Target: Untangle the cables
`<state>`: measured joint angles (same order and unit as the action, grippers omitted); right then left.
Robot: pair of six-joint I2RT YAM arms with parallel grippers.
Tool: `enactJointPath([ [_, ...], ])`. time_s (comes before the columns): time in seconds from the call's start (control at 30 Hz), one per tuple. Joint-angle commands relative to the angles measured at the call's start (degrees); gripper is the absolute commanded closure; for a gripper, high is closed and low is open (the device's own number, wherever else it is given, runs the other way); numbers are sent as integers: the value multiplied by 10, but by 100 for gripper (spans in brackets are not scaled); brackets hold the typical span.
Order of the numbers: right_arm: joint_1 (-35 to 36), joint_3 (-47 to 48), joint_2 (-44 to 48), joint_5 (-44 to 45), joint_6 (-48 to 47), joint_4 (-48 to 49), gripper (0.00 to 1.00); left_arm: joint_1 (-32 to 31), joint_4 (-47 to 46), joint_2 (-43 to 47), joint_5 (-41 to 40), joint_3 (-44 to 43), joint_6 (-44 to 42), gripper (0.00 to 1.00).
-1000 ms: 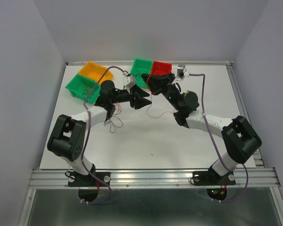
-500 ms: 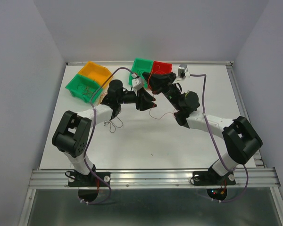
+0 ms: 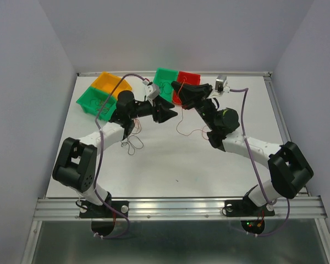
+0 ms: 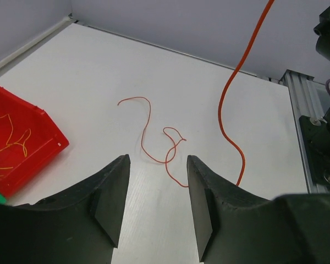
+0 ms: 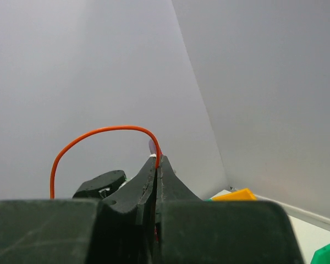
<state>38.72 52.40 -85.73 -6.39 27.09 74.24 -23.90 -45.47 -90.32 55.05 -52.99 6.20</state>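
Right hand (image 5: 157, 162) raised over the far middle of the surface (image 3: 170, 170), fingers pressed flat together and clamped on a thin orange cable (image 5: 99, 132). From the pinch, an arch of that cable up and over to the left in the right wrist view, then down out of sight behind the hand's body.

Left hand (image 4: 157, 165) just beside the right one, on its left in the top view, pointing level over the surface. Fingers apart, nothing between them, no cable touched.

Past that gap, in the left wrist view, a red cable (image 4: 154, 146) flat on the surface in loose bends and one small loop. To its right, an orange strand hanging from above down to the surface. Not clear whether strand and red cable join.

Dark cables (image 3: 133, 144) in small loose loops on the surface below the left forearm, well apart from both hands.

Red bin (image 4: 36, 165) and green bin (image 3: 165, 71) side by side at the far edge behind the hands, short orange wire pieces inside the red one. Orange bin (image 3: 111, 82) and second green bin (image 3: 93, 100) at the far left.
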Motion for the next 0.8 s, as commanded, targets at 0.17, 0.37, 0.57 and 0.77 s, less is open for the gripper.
enactJointPath([
  [0.17,4,-5,8,9,-24,298,99,3,-66,37,63,14,36,41],
  [0.37,4,1,7,5,-17,298,99,-12,-119,38,108,34,46,39],
  [0.57,4,10,3,2,1,298,99,-37,-96,18,92,19,14,37],
  [0.77,5,15,0,10,-4,298,99,-47,-31,-17,59,-4,-19,41],
])
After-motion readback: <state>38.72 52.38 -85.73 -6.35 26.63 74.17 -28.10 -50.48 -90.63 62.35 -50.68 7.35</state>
